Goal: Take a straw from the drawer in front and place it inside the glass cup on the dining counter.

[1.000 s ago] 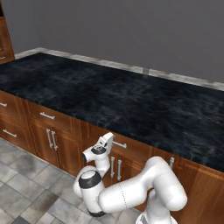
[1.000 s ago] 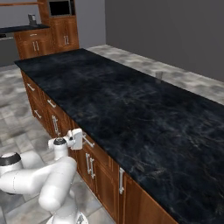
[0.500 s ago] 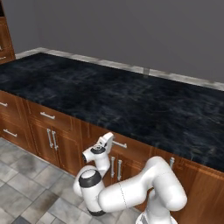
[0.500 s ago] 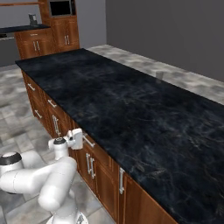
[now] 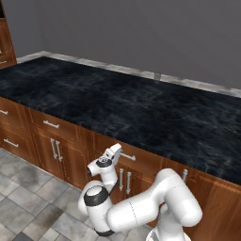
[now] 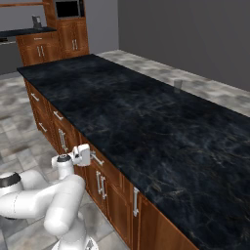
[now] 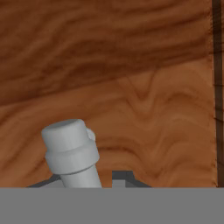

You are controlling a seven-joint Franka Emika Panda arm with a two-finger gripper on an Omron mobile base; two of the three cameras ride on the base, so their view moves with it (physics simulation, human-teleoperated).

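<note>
We judge the task barely begun: the drawer (image 5: 136,159) under the counter's edge has just begun to slide out, open only a crack, so the straw, presumably inside, is out of sight. Opening the drawer further, lifting the straw out and carrying it to the cup all remain.

Reading the left base view from the left, a run of wooden cabinet fronts with silver handles leads along under the counter (image 5: 117,99) to our claw (image 5: 117,153), which sits right at the left end of the drawer's silver bar handle (image 5: 127,156). In the right base view the claw (image 6: 89,157) is likewise against the far end of that handle (image 6: 97,159), just below the counter's edge. The hand view looks straight at the drawer's reddish wood grain, with the handle's round grey post (image 7: 70,151) large at lower left, very close to the camera. Whether the claw is spread or has closed on the bar we cannot tell; the fingers are mostly hidden.

The drawer is wide, shallow, reddish-brown, with one horizontal bar. The counter is broad black stone with faint grey-blue veins. At its far edge we make out a small greyish shape, probably the glass cup (image 6: 178,84), well apart from the drawer.
</note>
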